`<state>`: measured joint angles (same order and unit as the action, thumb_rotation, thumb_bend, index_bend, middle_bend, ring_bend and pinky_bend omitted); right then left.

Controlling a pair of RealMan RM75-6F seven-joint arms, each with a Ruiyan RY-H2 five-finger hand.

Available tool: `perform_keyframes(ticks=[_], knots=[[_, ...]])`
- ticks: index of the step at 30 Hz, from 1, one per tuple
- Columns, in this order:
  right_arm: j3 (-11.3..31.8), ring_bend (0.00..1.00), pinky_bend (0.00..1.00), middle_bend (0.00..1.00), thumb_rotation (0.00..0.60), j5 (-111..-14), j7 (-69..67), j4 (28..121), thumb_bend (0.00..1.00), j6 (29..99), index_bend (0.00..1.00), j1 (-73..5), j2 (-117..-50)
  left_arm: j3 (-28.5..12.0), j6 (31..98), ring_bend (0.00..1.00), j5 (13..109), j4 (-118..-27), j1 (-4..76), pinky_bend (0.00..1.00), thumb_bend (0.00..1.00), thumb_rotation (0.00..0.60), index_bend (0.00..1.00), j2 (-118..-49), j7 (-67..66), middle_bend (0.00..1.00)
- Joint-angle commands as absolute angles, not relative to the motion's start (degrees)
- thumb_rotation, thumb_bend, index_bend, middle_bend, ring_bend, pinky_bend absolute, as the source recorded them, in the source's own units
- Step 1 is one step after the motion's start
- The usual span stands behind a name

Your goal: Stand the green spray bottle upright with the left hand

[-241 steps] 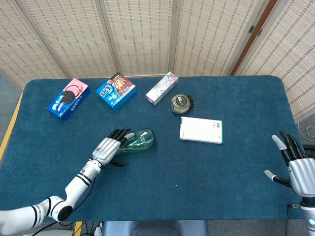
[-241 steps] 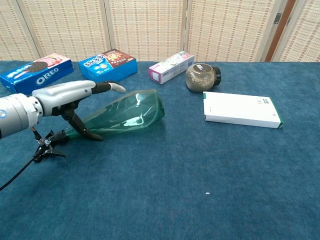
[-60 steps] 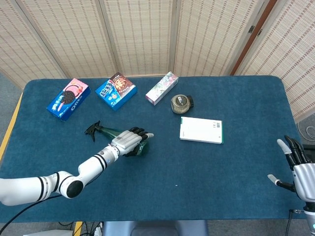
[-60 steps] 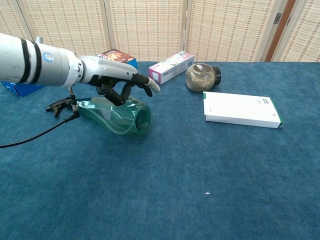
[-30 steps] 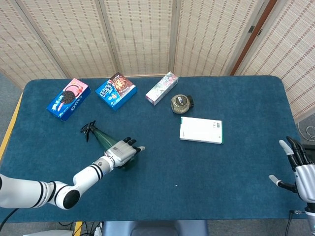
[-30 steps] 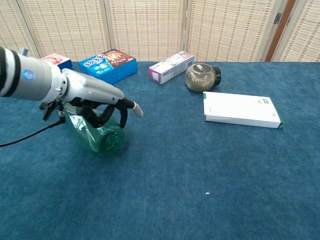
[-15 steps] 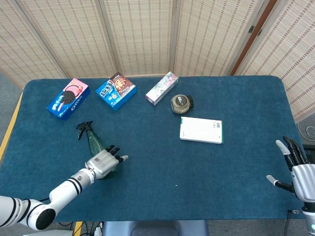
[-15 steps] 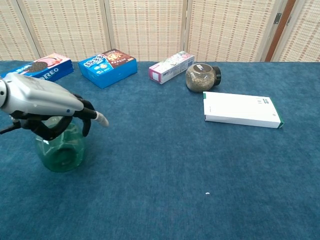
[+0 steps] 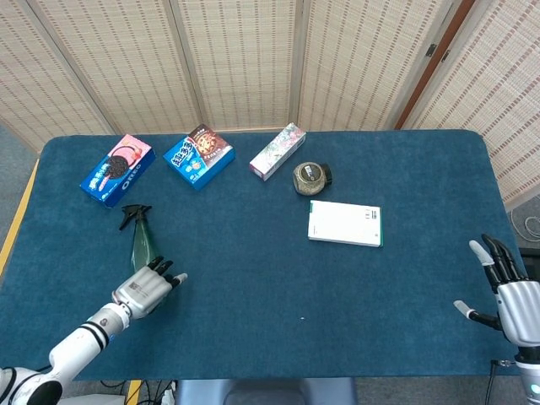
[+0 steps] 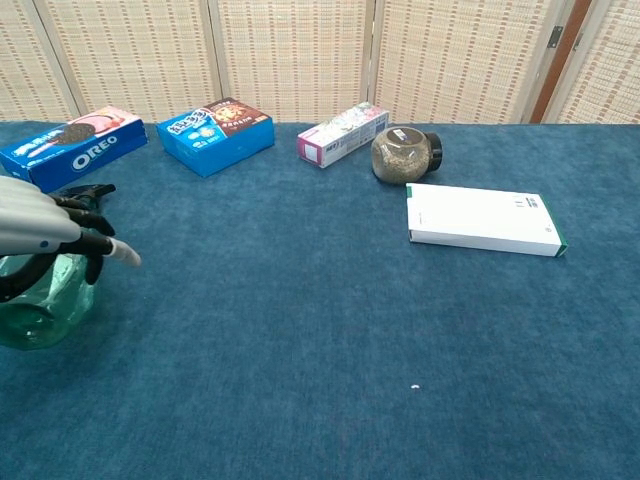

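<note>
While the left hand (image 9: 145, 288) wraps its fingers round the green spray bottle (image 10: 40, 300), the bottle lies on its side on the blue table (image 9: 278, 278) near the front-left edge, black trigger (image 9: 133, 214) pointing to the back. Right hand (image 9: 510, 295) is far off at the right edge, fingers spread, holding nothing.
</note>
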<state>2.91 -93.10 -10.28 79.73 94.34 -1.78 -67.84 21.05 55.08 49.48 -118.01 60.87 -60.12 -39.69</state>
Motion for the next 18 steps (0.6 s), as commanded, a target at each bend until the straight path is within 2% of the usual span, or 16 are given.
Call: perform_keyframes(ticks=[1, 18], knots=[[2.9, 0.00, 0.42, 0.00, 0.600, -93.1, -10.2, 79.8, 0.00, 94.3, 0.00, -1.8, -67.8, 21.9, 56.1, 0.00, 50.5, -118.6, 59.4, 0.00, 1.00, 0.600, 0.02, -59.0, -40.8, 0.28], [2.7, 0.00, 0.42, 0.00, 0.600, -93.4, -9.5, 80.6, 0.00, 94.2, 0.00, -1.9, -67.5, 22.8, 58.2, 0.00, 53.7, -117.2, 50.4, 0.00, 1.00, 0.600, 0.02, -54.1, -39.2, 0.27]])
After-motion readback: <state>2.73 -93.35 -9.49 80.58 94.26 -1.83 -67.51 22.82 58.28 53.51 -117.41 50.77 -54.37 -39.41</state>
